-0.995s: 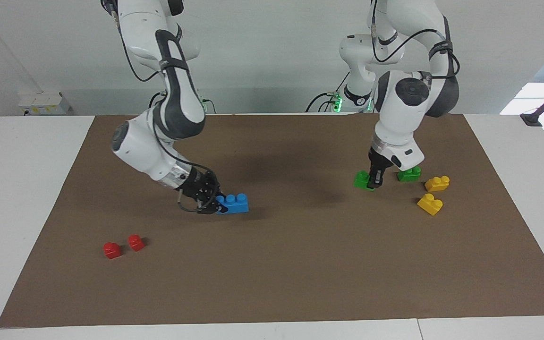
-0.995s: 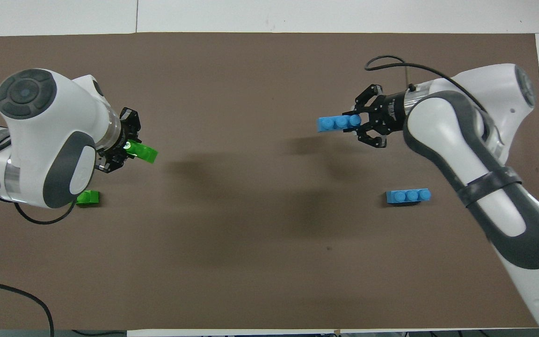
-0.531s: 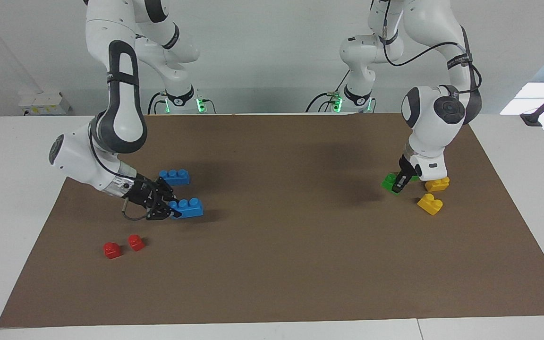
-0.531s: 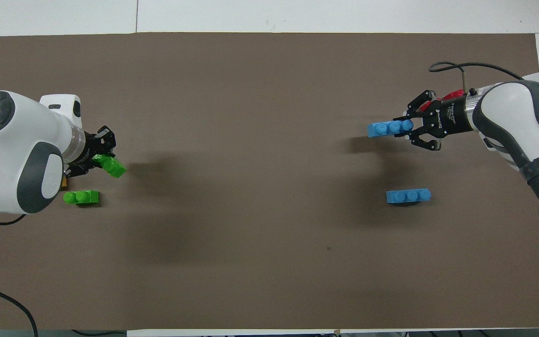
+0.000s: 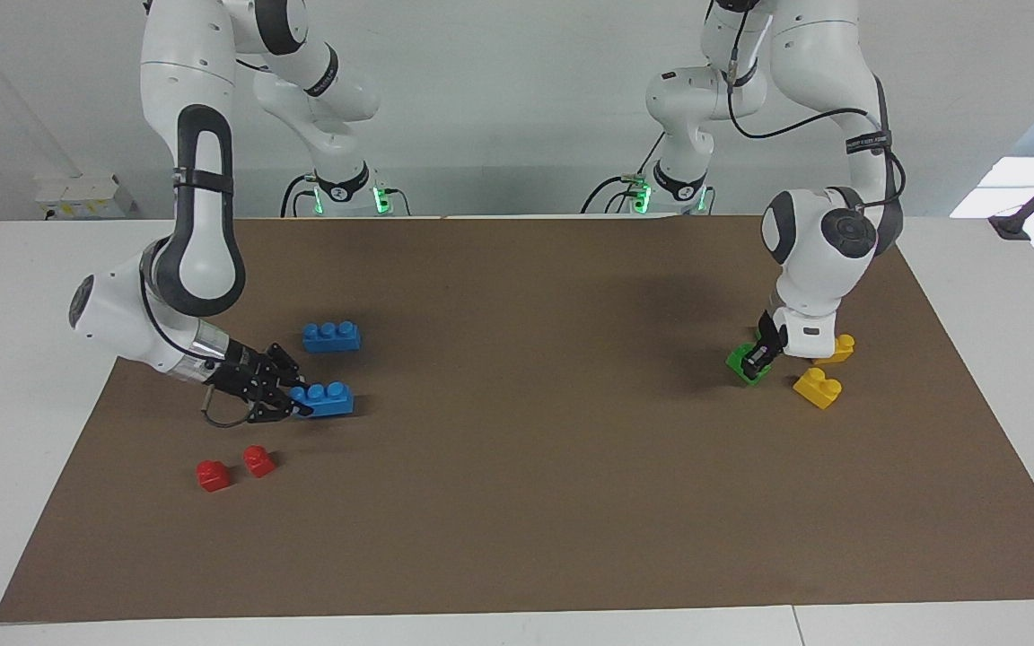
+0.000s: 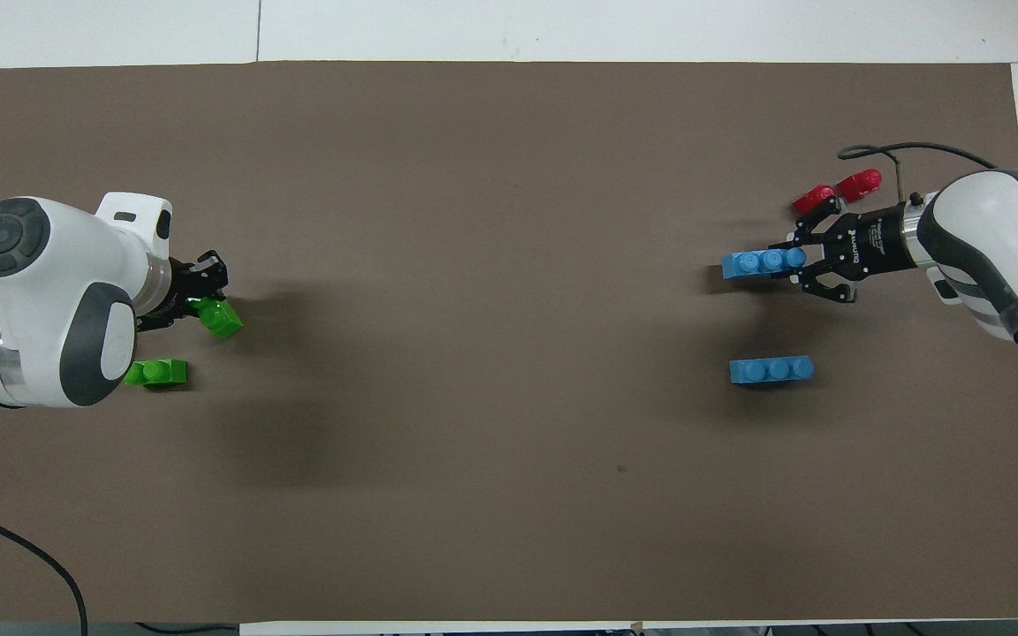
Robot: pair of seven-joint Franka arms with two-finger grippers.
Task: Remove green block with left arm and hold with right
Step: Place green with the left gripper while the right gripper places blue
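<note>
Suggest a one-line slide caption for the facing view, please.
Left gripper holds a green block at the mat; right gripper holds a blue brick.

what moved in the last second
Both arms swung outward with their bricks: the left gripper carried its green block toward its table end, down by the yellow bricks; the right gripper carried its blue brick toward the red bricks. Loose bricks stayed put.

Both arms (image 5: 203,179) are glossy white with dark grey joint pads and round grey caps, black cables looping along them, black skeletal grippers (image 6: 814,265), green lights glowing at the bases.
</note>
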